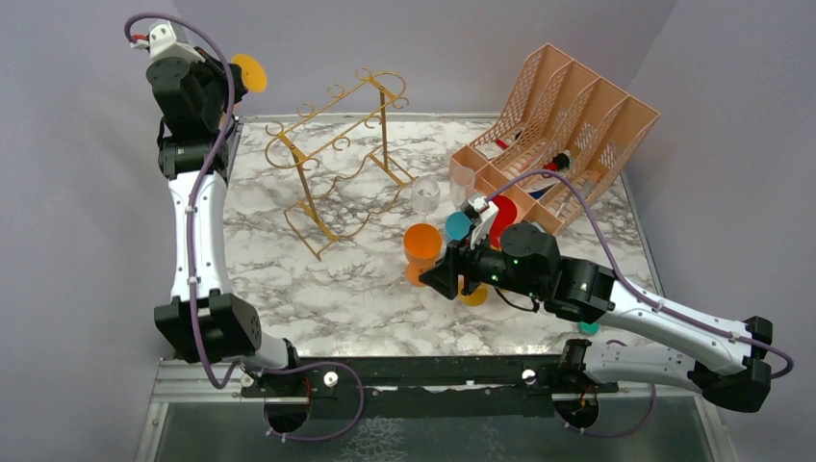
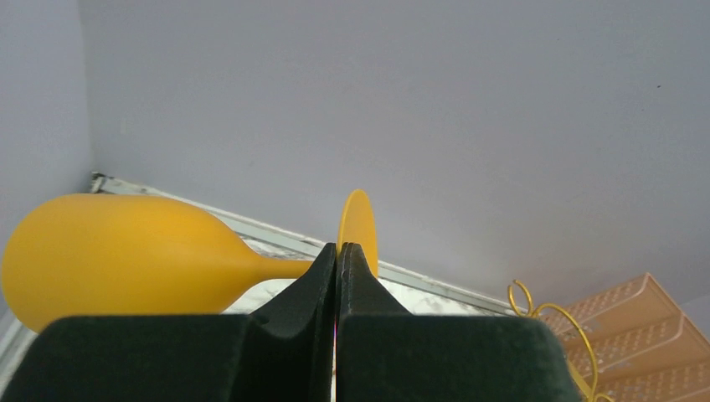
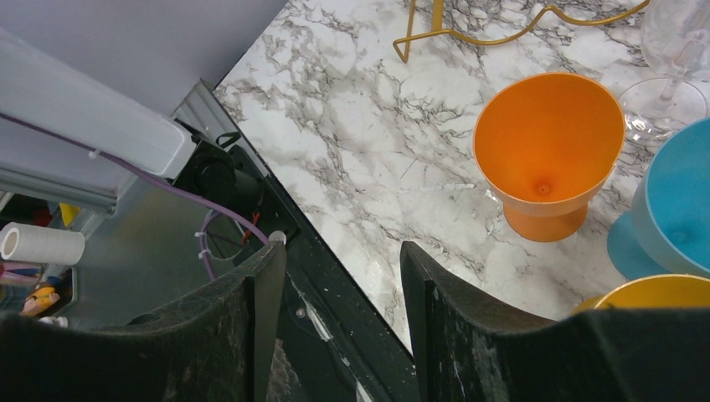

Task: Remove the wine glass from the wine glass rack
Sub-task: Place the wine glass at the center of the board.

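As the left hand [image 2: 337, 249] grips the yellow glass [image 2: 117, 260], clear of the rack [image 1: 337, 146], it next needs setting down; the right hand [image 3: 343, 261] is spread, empty.

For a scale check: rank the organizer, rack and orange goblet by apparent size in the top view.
1. organizer
2. rack, not far behind; its open wire outline makes this less sure
3. orange goblet, clearly smallest

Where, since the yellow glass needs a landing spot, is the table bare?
Free: the marble between the rack and the near edge, left of the orange glass; also the strip between rack and left arm. Crowded: around the right gripper, where glasses stand bunched before the organizer.
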